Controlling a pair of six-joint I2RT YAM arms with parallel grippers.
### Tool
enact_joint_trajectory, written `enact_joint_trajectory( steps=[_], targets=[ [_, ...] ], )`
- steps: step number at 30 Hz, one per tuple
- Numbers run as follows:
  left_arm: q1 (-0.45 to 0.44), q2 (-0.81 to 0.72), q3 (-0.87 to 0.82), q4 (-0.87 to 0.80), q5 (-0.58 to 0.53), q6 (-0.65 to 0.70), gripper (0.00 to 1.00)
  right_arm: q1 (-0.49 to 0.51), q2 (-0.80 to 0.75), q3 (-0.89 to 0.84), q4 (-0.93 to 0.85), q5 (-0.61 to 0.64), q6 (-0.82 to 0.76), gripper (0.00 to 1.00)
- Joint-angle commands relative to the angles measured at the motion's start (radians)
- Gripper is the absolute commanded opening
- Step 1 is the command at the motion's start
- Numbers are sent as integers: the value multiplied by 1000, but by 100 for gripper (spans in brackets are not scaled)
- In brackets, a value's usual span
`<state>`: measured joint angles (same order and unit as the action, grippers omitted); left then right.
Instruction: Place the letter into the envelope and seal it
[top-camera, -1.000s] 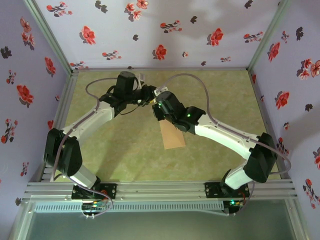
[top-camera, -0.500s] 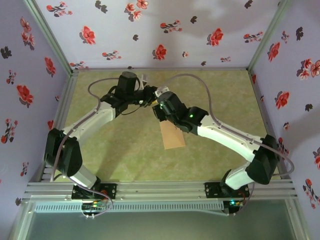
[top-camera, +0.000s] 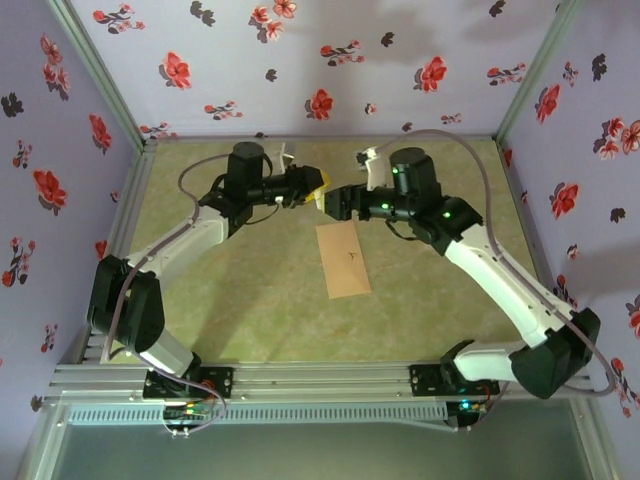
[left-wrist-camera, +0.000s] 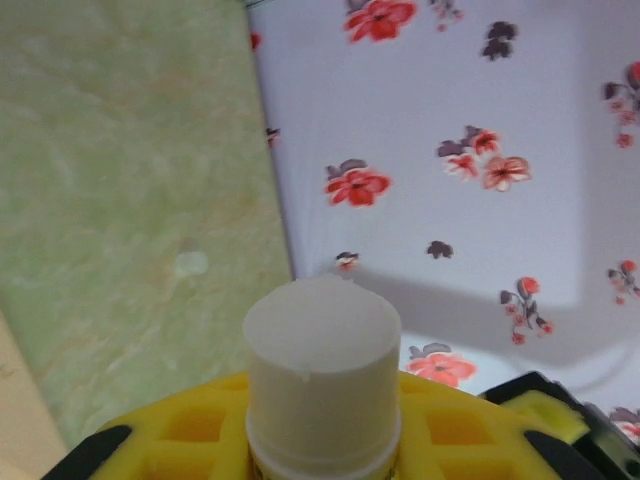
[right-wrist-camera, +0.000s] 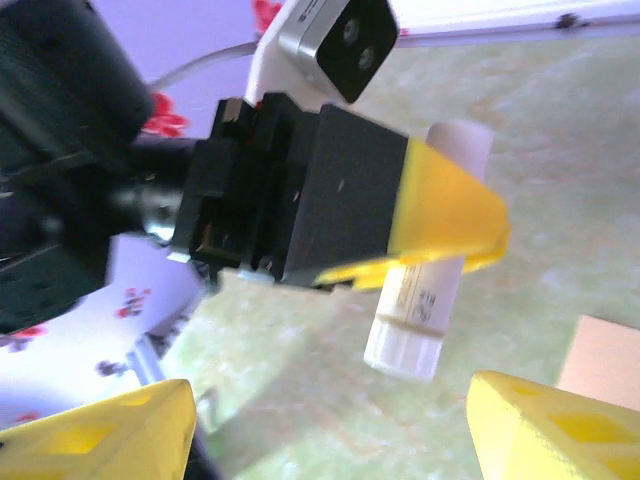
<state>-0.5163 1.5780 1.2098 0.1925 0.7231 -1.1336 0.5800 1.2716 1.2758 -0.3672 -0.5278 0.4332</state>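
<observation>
At the centre of the top view the envelope (top-camera: 342, 259) lies flat on the table (top-camera: 250, 290), its dark mark too small to read; just above it the left gripper (top-camera: 314, 184) clamps a white stick (right-wrist-camera: 425, 300), whose base is hidden between yellow pads (left-wrist-camera: 195, 430); the right gripper (right-wrist-camera: 330, 425) gapes empty, its fingers facing the left gripper.

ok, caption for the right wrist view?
Left claw grips the white stick; right claw open below, envelope corner at right.
</observation>
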Motion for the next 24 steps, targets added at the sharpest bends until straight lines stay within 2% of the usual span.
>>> enact_joint_trajectory(
  steps=[1, 3, 5, 16, 24],
  targets=[
    [30, 14, -36, 353, 122, -137, 0, -56, -11, -77, 129, -261, 155, 72],
    [41, 33, -48, 454, 140, -194, 0, -77, -12, -124, 219, -299, 217, 69],
    [47, 42, -59, 489, 139, -204, 0, -85, -10, -159, 279, -300, 246, 68],
    [47, 36, -102, 484, 126, -190, 0, -88, 79, -136, 408, -330, 298, 60],
    [47, 15, -113, 506, 125, -202, 0, -89, 148, -96, 422, -302, 304, 59]
  ],
)
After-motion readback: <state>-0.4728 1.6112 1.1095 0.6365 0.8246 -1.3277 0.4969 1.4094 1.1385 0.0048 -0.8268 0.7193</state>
